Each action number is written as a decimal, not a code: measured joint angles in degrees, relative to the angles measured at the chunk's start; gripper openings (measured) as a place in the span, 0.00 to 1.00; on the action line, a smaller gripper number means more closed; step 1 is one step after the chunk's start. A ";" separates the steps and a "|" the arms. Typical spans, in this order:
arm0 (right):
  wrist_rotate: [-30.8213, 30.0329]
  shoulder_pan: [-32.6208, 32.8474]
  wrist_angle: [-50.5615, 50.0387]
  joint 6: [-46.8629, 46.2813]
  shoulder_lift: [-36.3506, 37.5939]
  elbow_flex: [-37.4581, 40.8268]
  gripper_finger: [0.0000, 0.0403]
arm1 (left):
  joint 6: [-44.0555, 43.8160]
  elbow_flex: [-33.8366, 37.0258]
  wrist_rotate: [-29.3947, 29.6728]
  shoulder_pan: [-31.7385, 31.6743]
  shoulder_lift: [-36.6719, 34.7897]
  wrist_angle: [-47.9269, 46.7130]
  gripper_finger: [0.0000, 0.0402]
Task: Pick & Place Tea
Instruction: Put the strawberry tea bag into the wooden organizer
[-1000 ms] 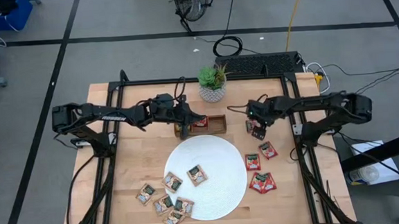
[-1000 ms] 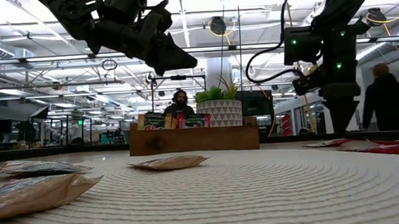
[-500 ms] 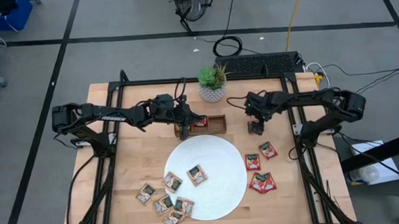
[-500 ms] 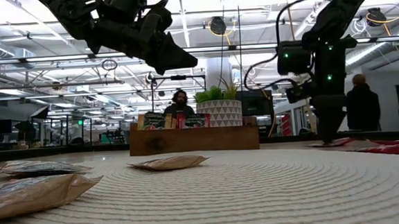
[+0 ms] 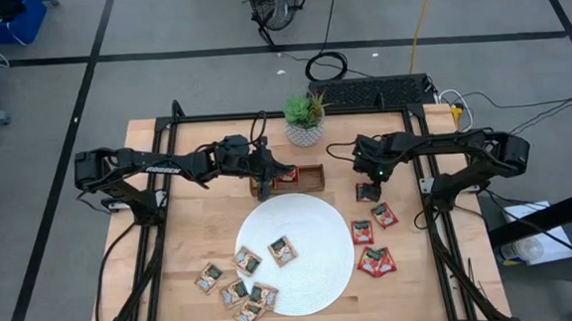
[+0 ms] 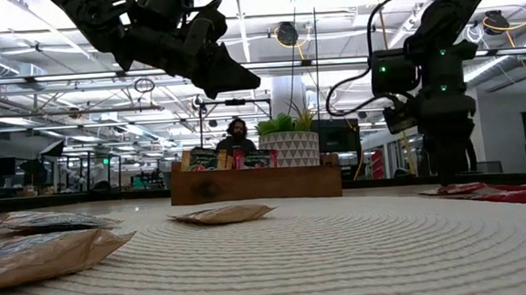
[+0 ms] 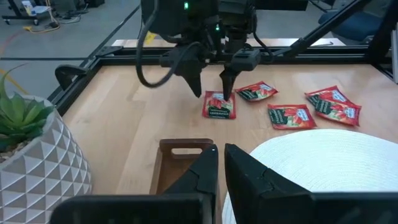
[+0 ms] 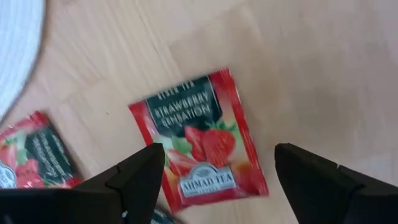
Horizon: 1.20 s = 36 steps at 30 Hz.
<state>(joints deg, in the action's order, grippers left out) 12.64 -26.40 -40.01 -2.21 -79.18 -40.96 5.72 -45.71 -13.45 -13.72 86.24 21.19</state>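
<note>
R tool (image 7: pixel 211 93) is hanging just above a red sachet (image 7: pixel 218 105) on the bare surface (image 5: pixel 187 248), fingers spread wide w/ one on each side of it, not gripping it. In the R wrist view that sachet (image 8: pixel 198 147) is lying flat between the two dark fingers (image 8: pixel 138 176), print reading "strawberry sensation". From above, the R tool (image 5: pixel 369 187) is sitting right of the wooden tray (image 5: pixel 313 182), near the back of the red group.

L tool (image 5: pixel 269 175) is hovering over the tray's left end, fingers nearly closed, a narrow gap only, nothing between them. In the L wrist view its fingers (image 7: pixel 200 171) are pointing past the tray's near wall (image 7: pixel 185 148).

More red sachets (image 5: pixel 376 261) are lying right of the white plate (image 5: pixel 313 268), w/ one (image 5: pixel 362 231) touching the plate's edge & one (image 5: pixel 384 214) just beside it. Tan sachets: two are resting on the plate, (image 5: pixel 247 260) & (image 5: pixel 283 249); a cluster (image 5: pixel 236 293) is spreading over the plate's front-left rim & onto the wood, w/ one (image 5: pixel 209 277) apart at the left.

Tray is already holding sachets standing upright, seen in the low view (image 6: pixel 204 159); which compartments, can't tell. A potted succulent (image 5: pixel 304 119) is standing behind the tray. A person (image 6: pixel 236 135) is showing far back in the room.
</note>
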 joint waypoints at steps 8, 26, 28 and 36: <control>-0.31 2.09 -0.15 -1.34 0.14 -0.01 0.68 | 0.00 0.02 0.00 -0.02 0.00 0.00 0.08; 6.32 8.19 2.53 -23.54 -0.39 -0.03 0.66 | 0.02 0.02 0.00 0.00 0.00 -0.48 0.08; 8.17 8.89 5.84 -23.97 -0.39 -0.03 0.66 | 0.02 0.02 0.00 -0.01 0.00 -0.50 0.08; 1.28 15.47 9.56 -17.19 -0.34 -0.19 0.66 | -0.07 0.02 0.00 0.00 0.00 -1.69 0.08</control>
<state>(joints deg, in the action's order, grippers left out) 13.91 -10.93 -30.45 -19.40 -79.53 -41.15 5.65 -45.69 -13.45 -13.72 86.24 19.50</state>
